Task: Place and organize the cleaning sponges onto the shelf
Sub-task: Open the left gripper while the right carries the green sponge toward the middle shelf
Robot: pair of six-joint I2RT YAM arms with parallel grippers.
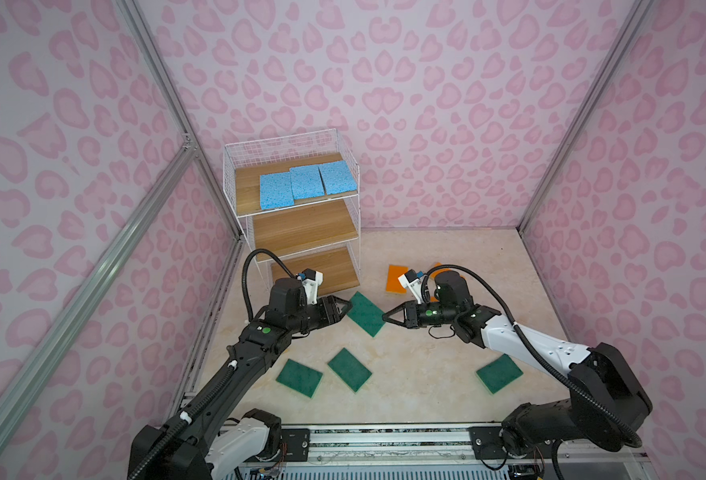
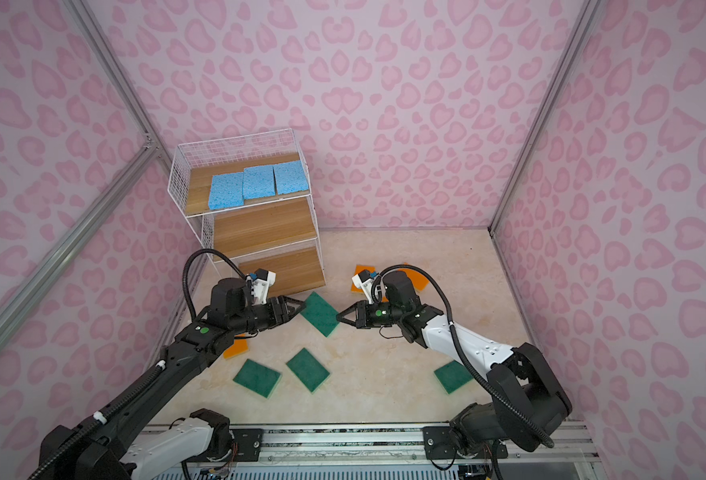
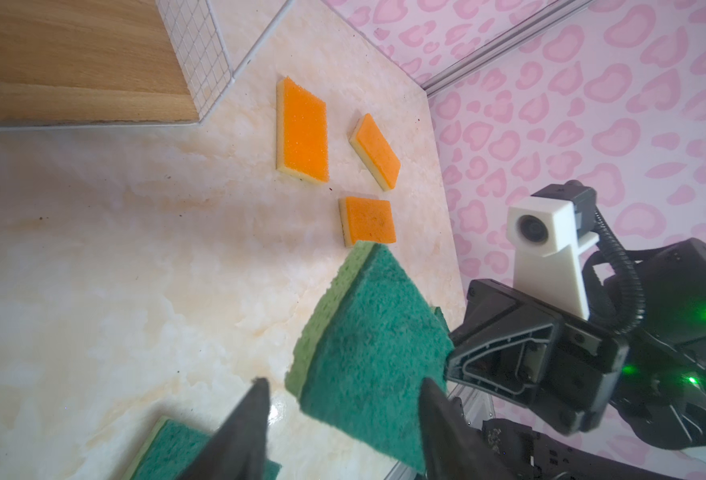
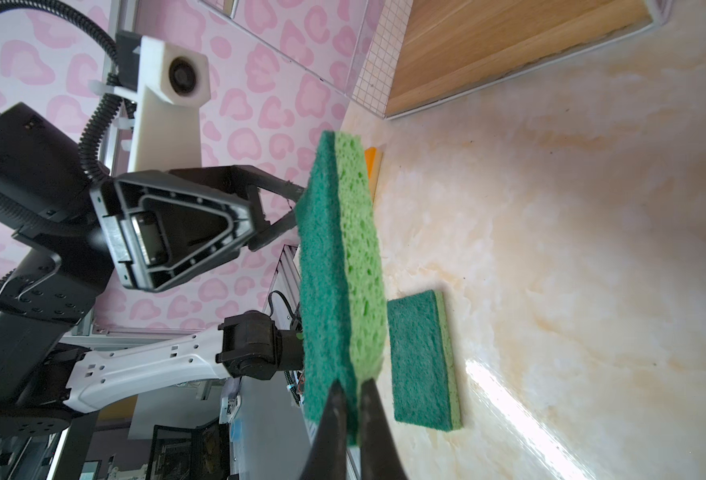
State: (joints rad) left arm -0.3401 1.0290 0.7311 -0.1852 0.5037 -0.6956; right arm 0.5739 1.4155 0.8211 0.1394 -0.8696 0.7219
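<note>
**Entry: dark green sponge** (image 1: 366, 313). We found it mid-frame in both top views, lifted clear of the worktop (image 1: 426, 374) between the two arms.

**Holders:** We recorded the right pincer (image 1: 384, 318) clamped across the sponge's thickness at one corner. The left pincer (image 1: 348, 309) stood spread wide, its tips straddling the opposite corner without pinching.

**Destination:** The shelf (image 1: 235, 199) stood upper left of centre. It carried three blue sponges (image 1: 301, 183) in a row on top, and the middle board (image 1: 301, 228) was bare.

**Loose stock:** Three green sponges (image 1: 349, 369) lay low in the frame. Three orange sponges (image 3: 303, 129) showed in the left wrist view.

**Handling note:** We judged this a hand-over to the right arm. The left pincer should back straight off before the right moves. Soft foam held by a corner may sag, so it wants a slow carry and a flat landing, squared like the blue row.
</note>
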